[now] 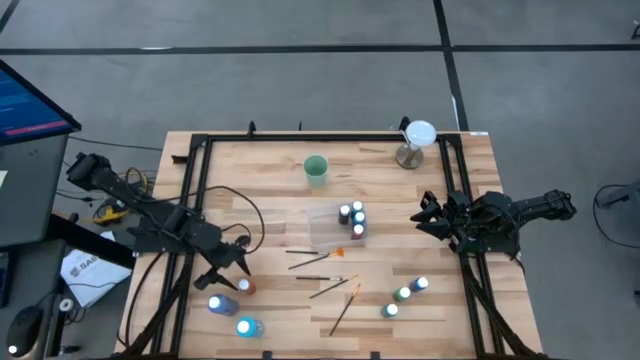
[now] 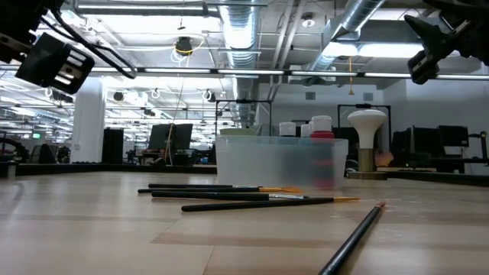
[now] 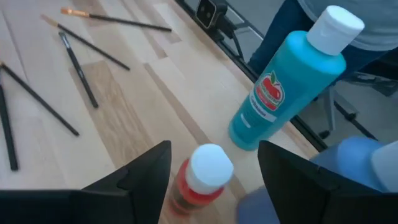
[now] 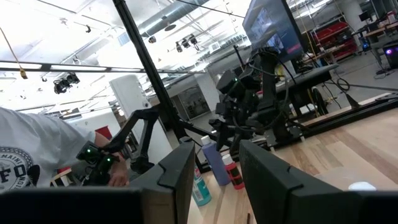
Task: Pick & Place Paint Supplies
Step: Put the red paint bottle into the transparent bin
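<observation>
In the left wrist view my left gripper [image 3: 214, 149] is open, and its fingers stand on either side of a small red bottle [image 3: 202, 180] with a white cap, which stands upright on the table; no touch shows. In the high view this gripper [image 1: 235, 262] is by the near-left corner, just above the red bottle [image 1: 246, 287]. Two blue bottles [image 1: 217, 305] [image 1: 245, 326] stand beside it. Several thin brushes [image 1: 320, 278] lie mid-table. Three green and blue bottles [image 1: 402, 295] stand near right. My right gripper [image 1: 425, 215] hangs open in the air at the right.
A clear plastic tray [image 1: 325, 232] sits mid-table with four bottles [image 1: 358, 230] in it. A green cup [image 1: 316, 168] and a white-topped stand [image 1: 415, 140] are at the far side. A tall teal bottle [image 3: 286, 81] stands close to the left gripper. A person in a white shirt [image 4: 31, 155] shows beyond the table.
</observation>
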Robot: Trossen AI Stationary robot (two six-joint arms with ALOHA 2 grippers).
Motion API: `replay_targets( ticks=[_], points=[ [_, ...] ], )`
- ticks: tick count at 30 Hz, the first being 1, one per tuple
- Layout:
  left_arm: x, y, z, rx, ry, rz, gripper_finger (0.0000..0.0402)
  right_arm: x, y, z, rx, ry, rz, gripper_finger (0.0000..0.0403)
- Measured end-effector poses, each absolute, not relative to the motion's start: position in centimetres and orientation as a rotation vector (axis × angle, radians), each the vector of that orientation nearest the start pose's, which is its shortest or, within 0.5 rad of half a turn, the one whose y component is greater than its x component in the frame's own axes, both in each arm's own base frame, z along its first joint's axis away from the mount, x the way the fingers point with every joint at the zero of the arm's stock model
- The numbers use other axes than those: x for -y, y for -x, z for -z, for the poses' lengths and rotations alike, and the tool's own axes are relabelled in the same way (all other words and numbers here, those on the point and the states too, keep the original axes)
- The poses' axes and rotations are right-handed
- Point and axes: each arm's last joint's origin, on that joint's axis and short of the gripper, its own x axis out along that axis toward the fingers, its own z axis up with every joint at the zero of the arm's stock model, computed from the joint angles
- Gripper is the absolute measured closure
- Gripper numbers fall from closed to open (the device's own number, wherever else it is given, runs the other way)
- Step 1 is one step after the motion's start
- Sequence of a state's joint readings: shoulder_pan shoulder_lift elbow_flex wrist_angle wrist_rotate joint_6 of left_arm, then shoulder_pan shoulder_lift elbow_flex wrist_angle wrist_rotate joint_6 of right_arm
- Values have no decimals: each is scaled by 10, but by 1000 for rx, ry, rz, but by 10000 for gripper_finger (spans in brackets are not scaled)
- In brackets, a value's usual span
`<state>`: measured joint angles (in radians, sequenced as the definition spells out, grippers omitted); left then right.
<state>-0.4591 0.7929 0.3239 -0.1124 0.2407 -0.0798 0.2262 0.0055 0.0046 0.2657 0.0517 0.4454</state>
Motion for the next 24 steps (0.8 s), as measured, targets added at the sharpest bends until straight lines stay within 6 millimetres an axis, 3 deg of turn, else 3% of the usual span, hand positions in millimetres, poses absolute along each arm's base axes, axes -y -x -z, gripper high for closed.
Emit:
replay_targets(
  ticks=[10, 16, 24],
  points=[
    [76, -136, -162, -571, -28, 690, 167, -20, -92, -190, 221, -479, -229, 281],
    [76, -137, -160, -535, -27, 695, 172, -20, -92, -190, 221, -479, -229, 281],
    [81, -145, -151, -548, -74, 736, 171, -20, -92, -190, 221, -478, -229, 281]
  ],
)
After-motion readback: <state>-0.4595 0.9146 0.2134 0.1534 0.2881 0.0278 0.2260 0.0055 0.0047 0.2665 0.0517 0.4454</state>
